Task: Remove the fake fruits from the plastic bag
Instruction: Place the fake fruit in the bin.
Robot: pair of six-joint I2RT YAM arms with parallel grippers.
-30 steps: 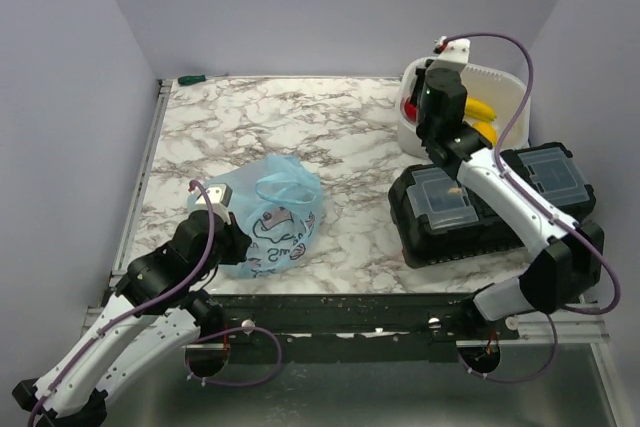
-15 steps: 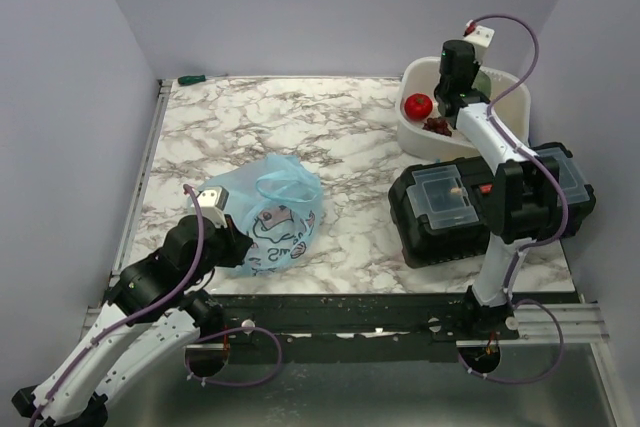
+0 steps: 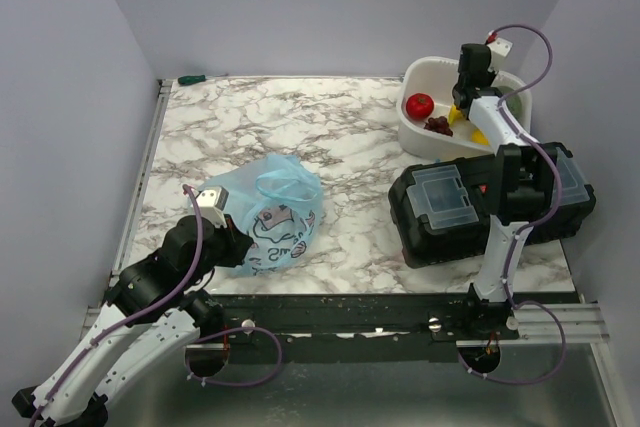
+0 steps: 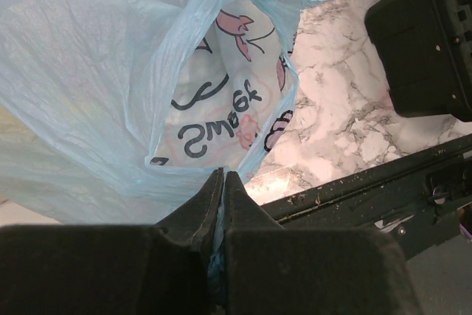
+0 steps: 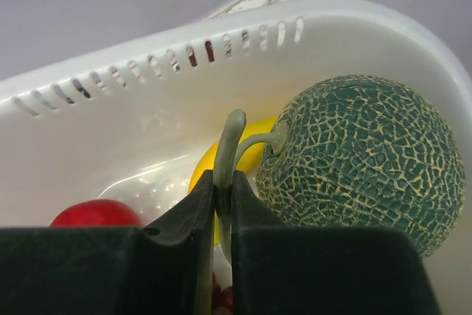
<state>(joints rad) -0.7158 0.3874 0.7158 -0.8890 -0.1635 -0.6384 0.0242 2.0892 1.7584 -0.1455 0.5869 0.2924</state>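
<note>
The light-blue plastic bag [image 3: 278, 209] lies crumpled on the marble table near its front left. My left gripper [image 4: 223, 176] is shut on a fold of the plastic bag [image 4: 110, 94] at its near edge. Over the white tub [image 3: 428, 69], my right gripper [image 5: 223, 182] is shut on the pale stem [image 5: 228, 142] of the green melon [image 5: 361, 160]. The melon rests just inside the tub's wall [image 5: 147, 101]. A red tomato [image 3: 420, 104], dark grapes [image 3: 437, 126] and a yellow fruit [image 3: 468, 119] lie in the tub. What the bag still holds is hidden.
A black toolbox [image 3: 450, 212] with clear lid panels sits in front of the tub, under the right arm. A green marker [image 3: 190, 78] lies at the table's back left corner. Grey walls close in the table on three sides.
The right arm has come down and to the right over the tub, uncovering the tomato and grapes. The left arm and the bag have barely moved.
</note>
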